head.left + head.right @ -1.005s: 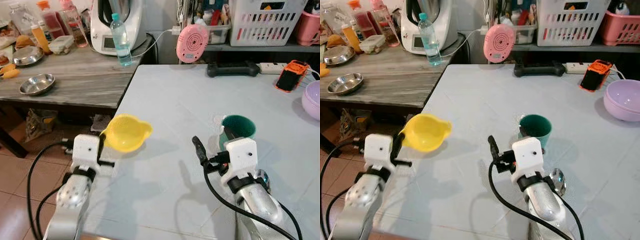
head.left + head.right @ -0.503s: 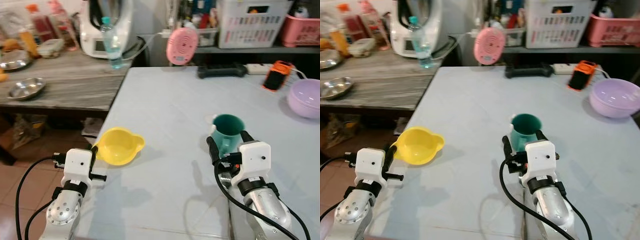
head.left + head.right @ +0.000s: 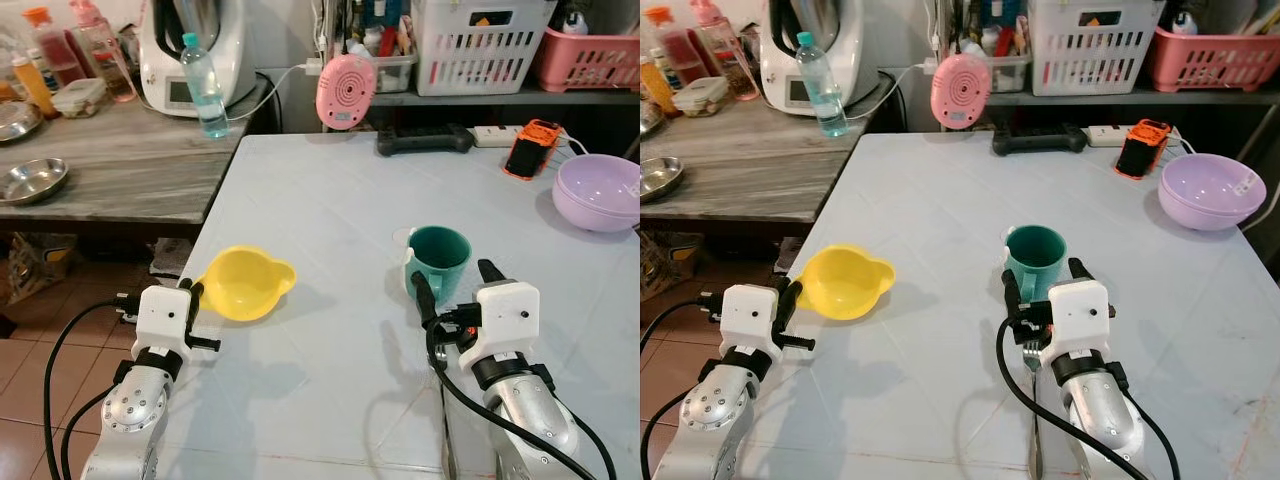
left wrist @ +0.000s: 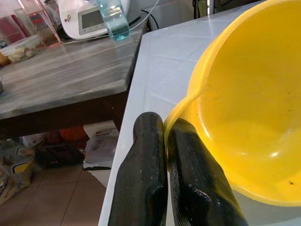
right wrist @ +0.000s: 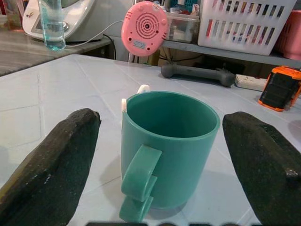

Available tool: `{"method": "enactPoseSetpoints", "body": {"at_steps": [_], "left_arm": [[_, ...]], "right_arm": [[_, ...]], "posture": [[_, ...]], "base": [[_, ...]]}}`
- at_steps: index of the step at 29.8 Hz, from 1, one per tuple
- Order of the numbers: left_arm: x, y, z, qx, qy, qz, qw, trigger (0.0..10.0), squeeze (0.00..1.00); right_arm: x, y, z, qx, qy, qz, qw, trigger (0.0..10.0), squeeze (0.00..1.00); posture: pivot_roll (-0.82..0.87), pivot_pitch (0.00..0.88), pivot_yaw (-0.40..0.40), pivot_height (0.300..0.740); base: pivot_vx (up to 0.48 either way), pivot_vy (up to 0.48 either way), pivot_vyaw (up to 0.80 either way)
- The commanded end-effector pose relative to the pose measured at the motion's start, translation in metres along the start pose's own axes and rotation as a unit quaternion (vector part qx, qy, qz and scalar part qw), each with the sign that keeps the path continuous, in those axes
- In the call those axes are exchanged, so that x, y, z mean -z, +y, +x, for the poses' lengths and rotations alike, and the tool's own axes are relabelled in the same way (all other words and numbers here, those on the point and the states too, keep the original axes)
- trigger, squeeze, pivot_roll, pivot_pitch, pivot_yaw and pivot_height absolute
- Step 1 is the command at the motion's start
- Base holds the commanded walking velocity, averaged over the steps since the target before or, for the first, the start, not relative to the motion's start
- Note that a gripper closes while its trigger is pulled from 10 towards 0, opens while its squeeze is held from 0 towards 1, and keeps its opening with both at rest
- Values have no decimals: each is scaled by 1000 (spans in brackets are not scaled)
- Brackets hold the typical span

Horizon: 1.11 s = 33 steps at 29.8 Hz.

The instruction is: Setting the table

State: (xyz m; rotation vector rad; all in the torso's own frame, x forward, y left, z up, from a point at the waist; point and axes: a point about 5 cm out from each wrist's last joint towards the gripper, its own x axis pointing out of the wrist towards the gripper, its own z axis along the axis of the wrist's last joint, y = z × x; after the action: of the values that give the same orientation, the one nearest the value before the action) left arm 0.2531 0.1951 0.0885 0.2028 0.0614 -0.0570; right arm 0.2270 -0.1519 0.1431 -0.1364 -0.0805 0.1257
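Nearest the robot, the left hand point(image 3: 193, 300) is clenched on the rim of the yellow bowl point(image 3: 243, 283), its 2 fingers point(image 4: 146, 174) pinching the thin wall from either side, which looks like the surest way to carry a wide, shallow dish by its edge. The bowl sits at the near left edge of the pale counter point(image 3: 330, 210), so it seems to be at the point of being set down or slid inward to a place setting. On the other side, the right hand point(image 3: 452, 285) is released, fingers spread wide with the green mug point(image 3: 438, 262) standing upright just beyond them, its handle turned toward the wrist camera; the spread suits the mug's width, and the hand appears lined up to close around it, though nothing touches the mug yet. Farther back, the purple bowl point(image 3: 598, 191) rests near the right edge, well apart from both hands, likely another piece for the setting. Beyond it, at the counter's far end, stand a pink round gadget point(image 3: 346, 92) and an orange device point(image 3: 527, 147), and a water bottle point(image 3: 203, 86) stands on the wooden side counter point(image 3: 110, 170).
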Motion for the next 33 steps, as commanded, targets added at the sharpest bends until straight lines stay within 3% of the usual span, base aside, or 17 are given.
{"method": "enactPoseSetpoints", "body": {"at_steps": [1, 6, 33], "left_arm": [[-2, 5, 2, -5, -3, 8, 1000, 10000, 0], [-2, 5, 4, -5, -1, 8, 1000, 10000, 0], [-11, 2, 9, -1, -2, 0, 1000, 10000, 0]], "right_arm": [[0, 3, 2, -5, -3, 1, 1000, 10000, 0], [0, 4, 4, -5, -4, 0, 1000, 10000, 0], [2, 4, 5, -1, -5, 4, 1000, 10000, 0]], "posture": [[-95, 16, 94, 740], [-94, 13, 98, 740], [-91, 13, 103, 740]], "base": [[0, 0, 0], [0, 0, 0], [-264, 0, 0]]}}
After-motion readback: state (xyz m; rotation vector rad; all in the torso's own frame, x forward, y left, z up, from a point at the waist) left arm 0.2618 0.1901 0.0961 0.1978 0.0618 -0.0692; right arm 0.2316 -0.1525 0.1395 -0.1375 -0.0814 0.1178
